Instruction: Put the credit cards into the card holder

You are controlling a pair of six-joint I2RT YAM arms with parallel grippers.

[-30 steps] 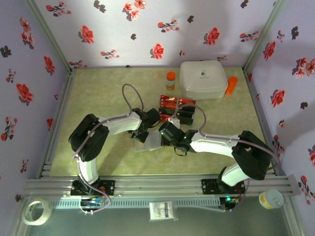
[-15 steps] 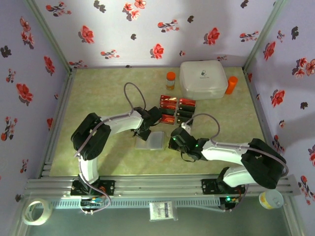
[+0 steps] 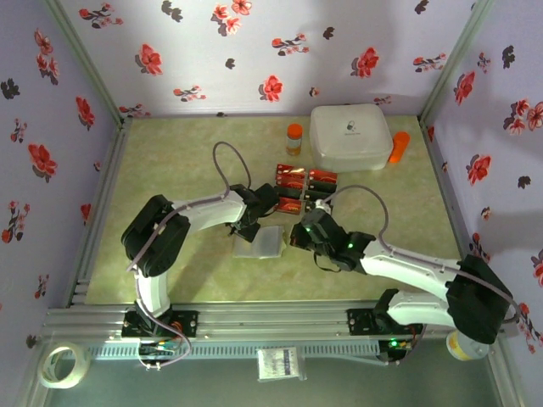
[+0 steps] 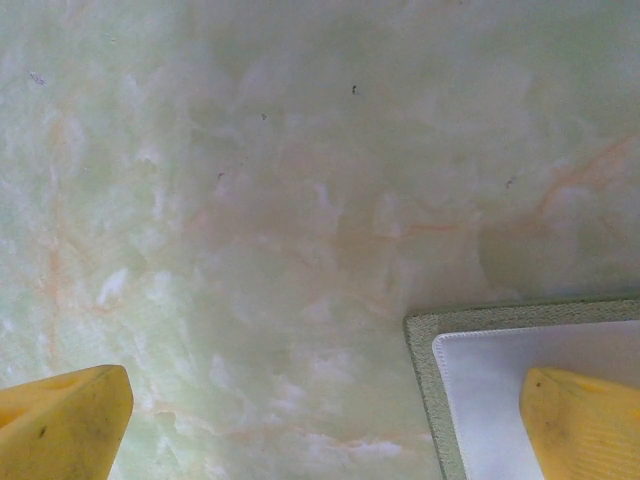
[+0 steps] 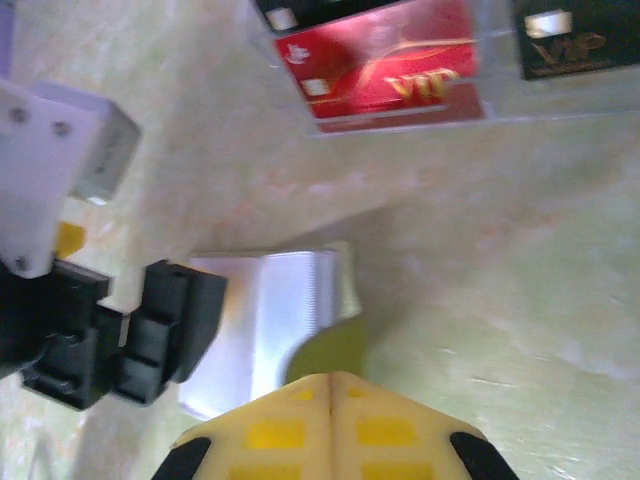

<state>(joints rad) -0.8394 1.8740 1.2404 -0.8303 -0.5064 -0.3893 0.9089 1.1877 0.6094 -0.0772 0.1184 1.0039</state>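
From above, the card holder [image 3: 261, 242] lies open and flat on the green marbled surface [image 3: 170, 161], near the middle, showing a pale inner sleeve. The left end effector [image 3: 246, 227] hangs at the holder's left edge. The right end effector [image 3: 297, 236] sits just beside its right edge. The credit cards [image 3: 305, 186], red and black, lie in rows just behind the holder. Farther back stand a white box [image 3: 349, 136] and an orange-capped bottle [image 3: 293, 138].

In the left wrist view, the left end effector [image 4: 320, 428] is spread wide, with one yellow fingertip [image 4: 60, 420] over bare surface. The other is over the holder's white sleeve. The holder's olive corner [image 4: 425, 330] lies between them, and nothing is gripped.

In the right wrist view, the right end effector [image 5: 331, 382] has its yellow fingers pressed together, with nothing visible between them. Its tips are over the olive edge [image 5: 335, 350] of the holder, next to the shiny sleeve. The black and white body of the left end effector is at the holder's far side. Beyond them, a red card [image 5: 390, 65] and a black card [image 5: 565, 40] lie in a clear tray [image 5: 420, 128].
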